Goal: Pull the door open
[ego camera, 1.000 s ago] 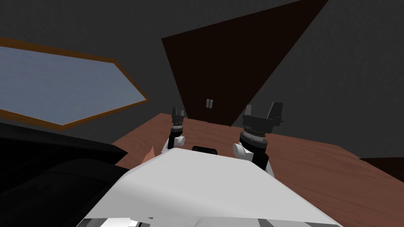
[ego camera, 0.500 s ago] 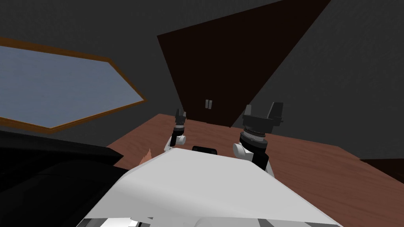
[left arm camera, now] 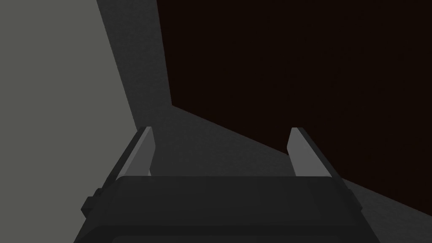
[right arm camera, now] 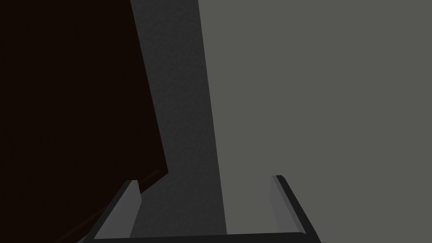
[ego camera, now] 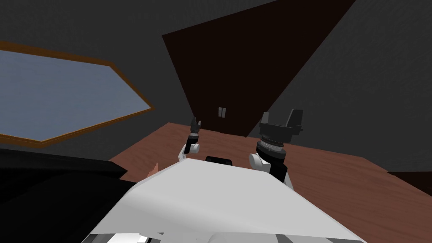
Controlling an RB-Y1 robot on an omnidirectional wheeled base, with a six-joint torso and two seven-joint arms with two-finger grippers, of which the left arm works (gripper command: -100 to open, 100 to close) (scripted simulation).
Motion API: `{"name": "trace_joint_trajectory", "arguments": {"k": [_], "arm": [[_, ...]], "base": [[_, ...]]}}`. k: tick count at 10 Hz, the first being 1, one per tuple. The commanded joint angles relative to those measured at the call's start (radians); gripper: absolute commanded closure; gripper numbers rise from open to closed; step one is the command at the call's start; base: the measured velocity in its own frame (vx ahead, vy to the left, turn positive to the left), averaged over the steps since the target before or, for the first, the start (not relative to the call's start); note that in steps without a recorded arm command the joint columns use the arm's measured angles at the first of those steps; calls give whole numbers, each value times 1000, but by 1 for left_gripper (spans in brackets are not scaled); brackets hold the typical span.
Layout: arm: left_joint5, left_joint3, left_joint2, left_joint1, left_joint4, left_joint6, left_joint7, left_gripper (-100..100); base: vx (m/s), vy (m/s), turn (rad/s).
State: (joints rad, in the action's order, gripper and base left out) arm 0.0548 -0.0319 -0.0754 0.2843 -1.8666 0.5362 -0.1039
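Head view, upper centre: dark brown flat door (ego camera: 244,71) in dark grey wall (ego camera: 358,63)?
— Yes; small pale handle (ego camera: 222,112) low on it.
Fingers?
— Spread, empty: left gripper (ego camera: 195,123), right gripper (ego camera: 282,117), against dark door and wall.

Door (ego camera: 236,71) ahead, window (ego camera: 63,101) on the wall to its left.
The handle (ego camera: 222,112) sits on the door, beyond the floor (ego camera: 329,177), ahead of and between left tool (ego camera: 194,122) and right tool (ego camera: 280,116).
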Motion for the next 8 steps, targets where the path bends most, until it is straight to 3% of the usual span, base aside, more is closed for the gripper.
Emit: {"name": "trace_joint_trajectory", "arguments": {"k": [1, 8], "arm": [[1, 1, -8, -22, 40, -9, -1, -100], [2, 5, -34, -118, 210, -50, -4, -100]], "base": [[87, -42, -23], [105, -44, -17]]}}
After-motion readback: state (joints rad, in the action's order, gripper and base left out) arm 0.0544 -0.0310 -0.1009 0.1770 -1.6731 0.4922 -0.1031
